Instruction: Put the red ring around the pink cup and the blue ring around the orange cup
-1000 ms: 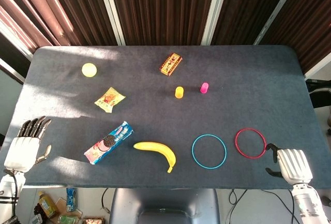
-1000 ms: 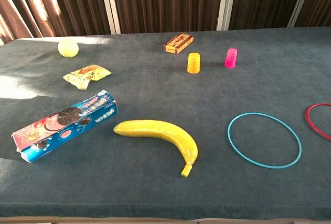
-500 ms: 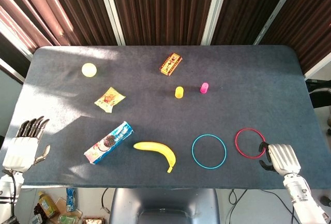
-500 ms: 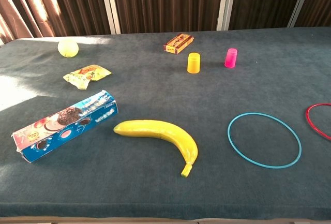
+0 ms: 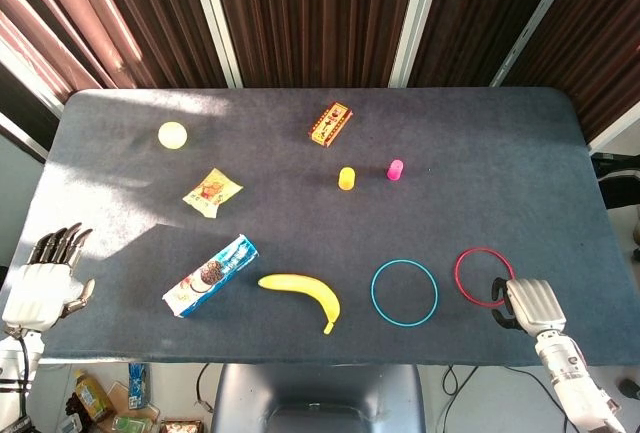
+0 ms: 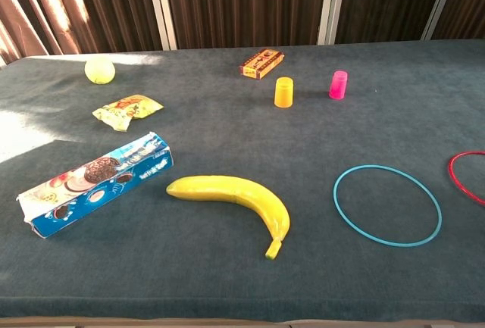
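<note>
Matt felt-like cloth on table, glossy plastic snack pkt, smooth banana, shiny printed cardboard biscuit box

Left hand open, fingers extended; right hand with fingers curled

We see our right hand at the near edge of the table, fingers curled and dark fingertips touching or just over the near rim of the red ring. The blue ring lies just to that hand's left, the banana beyond it. The pink cup and orange cup stand well ahead of the hand. Our left hand hovers over the near left corner, fingers straight, with the cookie box nearest to it.
</note>
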Controlling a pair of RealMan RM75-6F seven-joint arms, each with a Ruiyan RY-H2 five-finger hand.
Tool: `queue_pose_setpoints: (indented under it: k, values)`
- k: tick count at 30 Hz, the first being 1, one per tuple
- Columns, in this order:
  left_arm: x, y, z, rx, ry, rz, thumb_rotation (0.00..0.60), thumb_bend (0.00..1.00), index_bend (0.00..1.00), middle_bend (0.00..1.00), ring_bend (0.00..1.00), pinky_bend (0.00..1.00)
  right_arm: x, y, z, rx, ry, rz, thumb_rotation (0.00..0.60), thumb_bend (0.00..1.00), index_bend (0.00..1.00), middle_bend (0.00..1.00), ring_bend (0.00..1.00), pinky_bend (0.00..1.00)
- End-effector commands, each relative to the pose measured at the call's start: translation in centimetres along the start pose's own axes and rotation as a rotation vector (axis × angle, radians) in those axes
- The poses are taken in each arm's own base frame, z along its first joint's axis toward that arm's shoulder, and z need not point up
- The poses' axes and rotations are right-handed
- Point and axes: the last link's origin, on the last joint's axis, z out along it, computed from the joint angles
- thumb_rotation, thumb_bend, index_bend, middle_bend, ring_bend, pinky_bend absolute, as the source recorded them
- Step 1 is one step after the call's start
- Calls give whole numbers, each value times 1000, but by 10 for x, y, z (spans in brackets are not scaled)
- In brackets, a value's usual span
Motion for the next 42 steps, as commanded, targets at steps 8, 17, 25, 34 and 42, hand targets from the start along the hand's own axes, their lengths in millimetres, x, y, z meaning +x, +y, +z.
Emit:
queue_pose_setpoints:
  k: [8, 17, 25, 34, 42]
  values:
    - [0, 0, 0, -1, -4, -4, 600, 401, 101, 0, 0, 116, -8, 3, 9, -18, -16, -5, 600, 418, 688, 855, 990, 1000]
    - [0, 0, 1, -2, -7, -8, 600, 403, 108, 0, 0, 116, -11, 5, 12, -26, -20, -2, 600, 429, 687, 855, 990, 1000]
    - [0, 0, 0, -7, -11, -7, 600, 406, 112, 0, 0, 117, -12, 8, 14, -35, -31, -6, 600, 430, 665, 855, 990, 1000]
    - [0, 0, 1, -10, -13, -9, 600, 405, 114, 0, 0, 117, -14, 9, 16, -40, -42, -11, 600, 447, 656, 855, 990, 1000]
    - [0, 1, 1, -11, -15, -9, 600, 405, 117, 0, 0, 118, -16, 11, 15, -50, -51, -20, 600, 474, 681, 855, 990, 1000]
